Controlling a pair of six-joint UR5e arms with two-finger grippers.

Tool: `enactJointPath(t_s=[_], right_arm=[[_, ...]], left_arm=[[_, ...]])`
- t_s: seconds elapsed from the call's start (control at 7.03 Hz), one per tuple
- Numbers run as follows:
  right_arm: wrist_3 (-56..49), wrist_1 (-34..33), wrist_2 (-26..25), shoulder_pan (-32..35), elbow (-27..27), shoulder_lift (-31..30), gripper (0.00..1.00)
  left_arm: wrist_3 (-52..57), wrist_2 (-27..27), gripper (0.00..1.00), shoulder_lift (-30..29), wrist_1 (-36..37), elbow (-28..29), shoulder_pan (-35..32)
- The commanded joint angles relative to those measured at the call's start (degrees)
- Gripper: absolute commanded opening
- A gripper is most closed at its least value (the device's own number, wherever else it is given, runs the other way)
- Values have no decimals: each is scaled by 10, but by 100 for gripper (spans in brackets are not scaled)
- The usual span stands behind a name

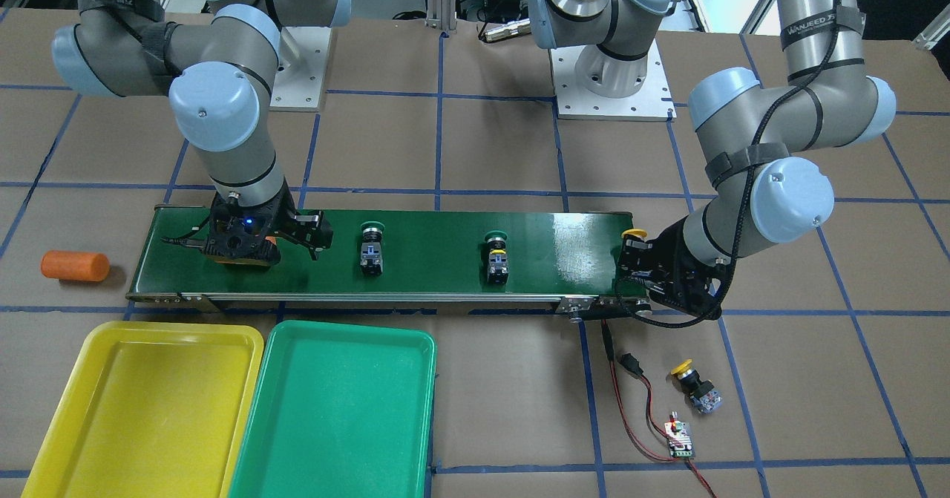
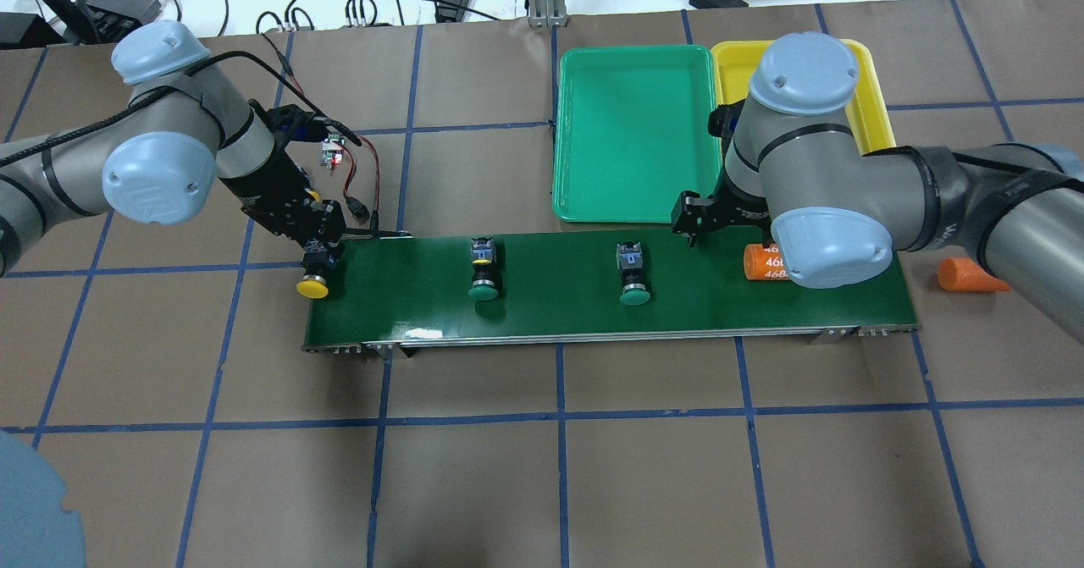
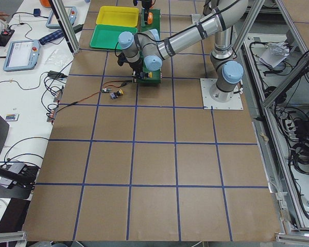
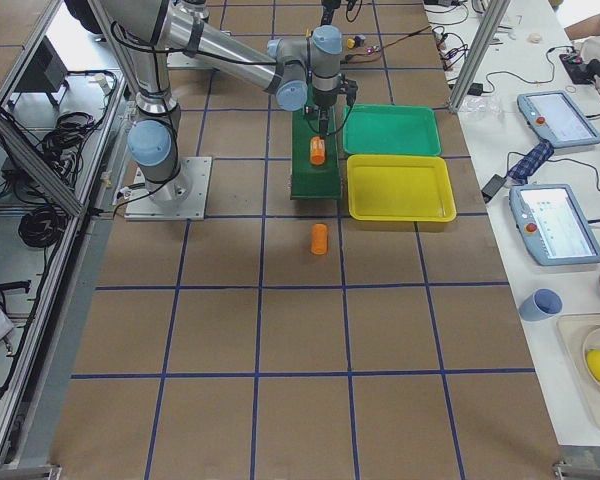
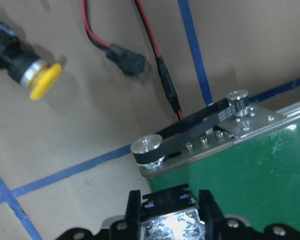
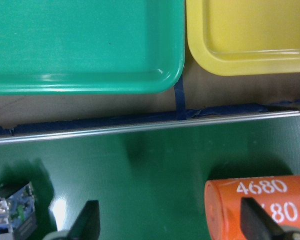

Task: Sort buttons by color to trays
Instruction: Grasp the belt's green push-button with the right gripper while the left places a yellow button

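Note:
My left gripper (image 2: 318, 250) is shut on a yellow button (image 2: 312, 286) at the left end of the conveyor belt; its body (image 5: 167, 225) sits between the fingers. Another yellow button (image 1: 694, 387) lies on the table beside that end. Two green buttons (image 2: 483, 273) (image 2: 632, 278) lie on the belt. My right gripper (image 6: 172, 225) hangs open low over the belt's other end, its right finger in front of an orange cylinder (image 6: 260, 200). The green tray (image 2: 631, 136) and yellow tray (image 2: 872, 115) lie just beyond the belt.
The dark-green conveyor belt (image 2: 559, 310) runs across the table's middle. A second orange cylinder (image 2: 965, 274) lies off its right end. A small circuit board (image 1: 679, 440) with red-black wires lies near the loose yellow button.

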Motion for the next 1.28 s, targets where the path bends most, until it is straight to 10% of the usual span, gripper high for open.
enactJointPath(t_s=[0.0, 0.14, 0.28, 0.43, 1.14], right_arm=[[0, -1, 0, 1, 1, -1, 100], [1, -1, 2, 1, -17, -2, 100], [0, 1, 1, 1, -8, -1, 100], [2, 0, 5, 2, -11, -3, 100], [66, 0, 10, 57, -3, 2, 100]], left_arm=[[-6, -11, 0, -1, 2, -2, -14], [-10, -7, 47, 12, 3, -5, -30], [-13, -3, 61, 22, -1, -5, -31], [-15, -4, 97, 27, -4, -10, -35], [-14, 84, 100, 55, 1, 47, 4]])
